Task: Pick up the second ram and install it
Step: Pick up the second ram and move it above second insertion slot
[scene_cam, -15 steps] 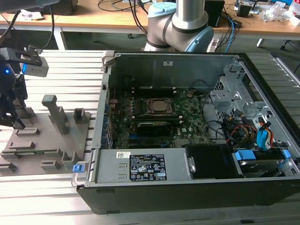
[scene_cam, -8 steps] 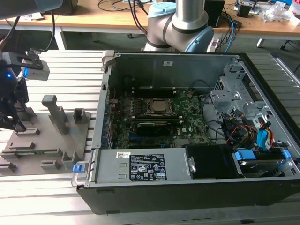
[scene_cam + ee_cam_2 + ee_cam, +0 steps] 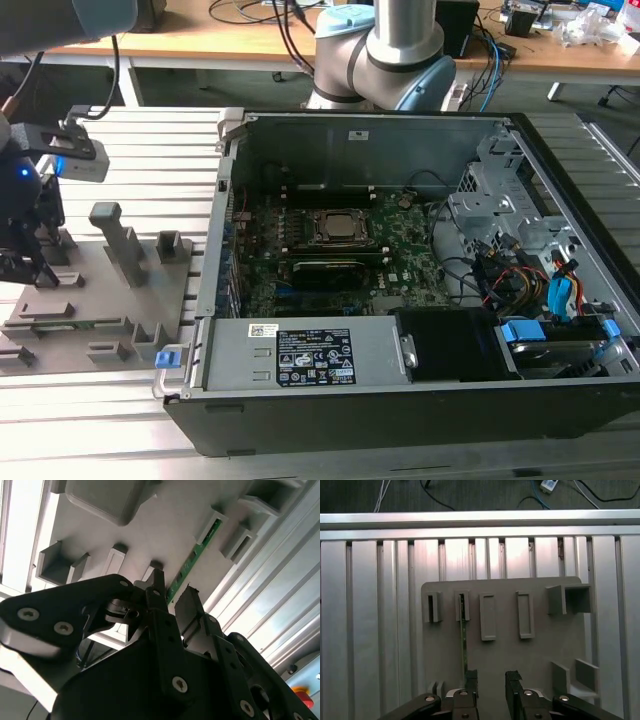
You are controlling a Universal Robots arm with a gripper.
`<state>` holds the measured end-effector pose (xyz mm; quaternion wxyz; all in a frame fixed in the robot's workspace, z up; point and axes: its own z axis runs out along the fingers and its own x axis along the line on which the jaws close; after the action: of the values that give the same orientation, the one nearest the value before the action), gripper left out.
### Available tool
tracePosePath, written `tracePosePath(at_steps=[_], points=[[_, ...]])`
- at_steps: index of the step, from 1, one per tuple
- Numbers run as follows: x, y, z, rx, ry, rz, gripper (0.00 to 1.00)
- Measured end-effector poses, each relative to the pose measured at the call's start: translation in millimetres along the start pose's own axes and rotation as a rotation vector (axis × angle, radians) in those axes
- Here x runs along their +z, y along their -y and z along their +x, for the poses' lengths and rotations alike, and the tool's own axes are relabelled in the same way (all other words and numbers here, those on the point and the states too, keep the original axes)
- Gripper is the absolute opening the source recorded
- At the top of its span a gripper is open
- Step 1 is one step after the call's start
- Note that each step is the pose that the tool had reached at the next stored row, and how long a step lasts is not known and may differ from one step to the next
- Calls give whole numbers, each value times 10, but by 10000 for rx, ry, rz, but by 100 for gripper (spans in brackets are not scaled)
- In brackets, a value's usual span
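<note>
The second ram (image 3: 463, 635) is a thin green stick standing on its edge in a slot of the grey fixture plate (image 3: 540, 655). The second wrist view shows the same stick (image 3: 200, 550) running along the plate toward my fingertips. My gripper (image 3: 492, 676) hangs just above the plate at the stick's near end, open, with a clear gap between its two black fingers (image 3: 471, 680). The stick's near end lies close beside one finger (image 3: 159, 587); I cannot tell if they touch. In the exterior view my gripper (image 3: 22, 262) is at the far left over the plate (image 3: 100, 295).
An open computer case (image 3: 400, 400) lies on the exterior view's right, with the green motherboard (image 3: 400, 250) inside and a power supply (image 3: 310, 355) along its near wall. The plate carries upright grey blocks (image 3: 112, 235). The table is ribbed aluminium (image 3: 370, 630).
</note>
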<state>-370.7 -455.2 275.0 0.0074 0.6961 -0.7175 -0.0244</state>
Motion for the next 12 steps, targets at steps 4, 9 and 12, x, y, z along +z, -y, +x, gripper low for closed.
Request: tracePosePath(at_steps=[4, 9, 12], points=[[42, 2, 6, 0, 0, 0, 36], [86, 4, 13, 0, 0, 0, 36], [116, 6, 19, 0, 0, 0, 36]])
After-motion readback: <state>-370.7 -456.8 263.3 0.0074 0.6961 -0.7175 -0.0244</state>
